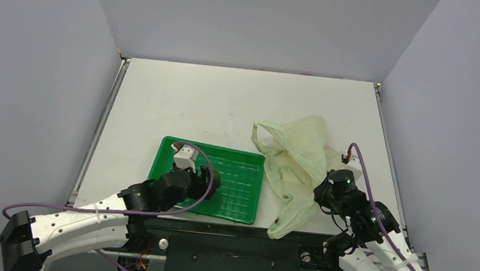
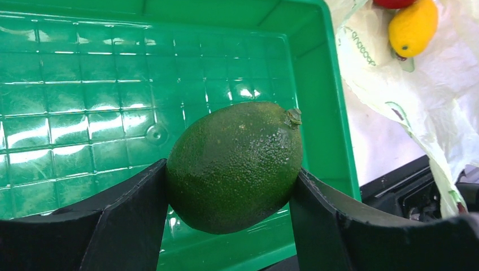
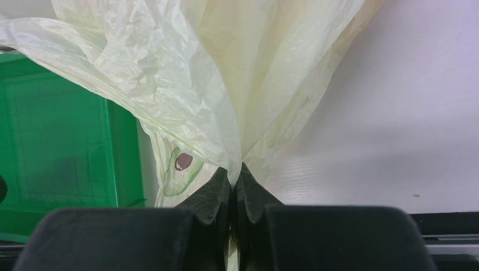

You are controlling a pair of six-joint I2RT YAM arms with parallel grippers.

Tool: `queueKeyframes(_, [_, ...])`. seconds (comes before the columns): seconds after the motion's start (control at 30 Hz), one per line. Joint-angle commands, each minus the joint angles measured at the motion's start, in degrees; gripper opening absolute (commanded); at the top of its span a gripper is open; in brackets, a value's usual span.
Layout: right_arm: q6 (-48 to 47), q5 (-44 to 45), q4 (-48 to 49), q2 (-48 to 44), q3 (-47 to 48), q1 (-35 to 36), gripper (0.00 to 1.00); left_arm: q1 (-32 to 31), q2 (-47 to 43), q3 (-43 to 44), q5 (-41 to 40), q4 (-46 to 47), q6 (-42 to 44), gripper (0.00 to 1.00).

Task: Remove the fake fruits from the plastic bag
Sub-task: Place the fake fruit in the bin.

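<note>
- One dark green fruit (image 2: 234, 166) sits between the left jaws. They pinch it on both sides.
- It is shaped like an egg. Its skin is shiny and bumpy, with lots of tiny dots, and it has a small stub at one end.
- The left jaws hold it over the near right part of a bright green tray (image 2: 68, 73). The tray floor has a pattern of little squares and shines in the light. The fruit does not touch the floor.
- The tray rests on a white table (image 1: 214, 100), close to the near edge.
- Just to the right of the tray lies a thin bag (image 1: 298, 158). It is pale yellow-green, crinkly, and you can partly see through it. One loop handle lies at its far left. Its near end hangs by the table edge.
- The bag has green letters on it and a small green picture with a brown spot in the middle.
- The right jaws are pressed together on a bunch of the bag's thin plastic. The plastic fans out wide from that pinch.
- A yellow fruit (image 2: 414, 27) lies in the folds of the bag, past the tray's right wall. It is smooth and oval, with a dark dot at its tip.
- A red fruit (image 2: 393, 3) is right next to the yellow one. Only its edge shows.
</note>
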Motion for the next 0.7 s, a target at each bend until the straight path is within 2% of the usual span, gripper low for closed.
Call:
queueKeyframes(0.0, [0.16,-0.51,2.10,-0.94,0.90,0.10,0.00,0.88,2.94,1.55,1.55,4.02,0.71,0.15])
queueKeyframes(0.13, [-0.47,-1.62,2.87,-0.47,0.28,0.10,0.00,0.94,4.84,2.62,1.20,3.31,0.47,0.37])
queueKeyframes(0.23, [-0.57,-1.87,2.32,0.06,0.97,0.05,0.00,0.97,4.82,2.83,1.16,3.81,0.83,0.59])
queueKeyframes(0.4, [-1.12,-1.76,2.32,-0.10,1.34,0.06,0.00,0.97,3.98,2.55,2.54,5.21,0.15,0.84])
queueKeyframes(0.53, [-0.69,-1.62,1.99,-0.76,1.02,0.09,0.00,0.95,4.38,3.02,4.25,6.51,0.45,0.92])
queueKeyframes(0.67, [-1.17,-2.08,2.08,-0.60,0.70,0.10,0.00,0.97,5.69,4.87,4.40,3.58,1.11,0.93])
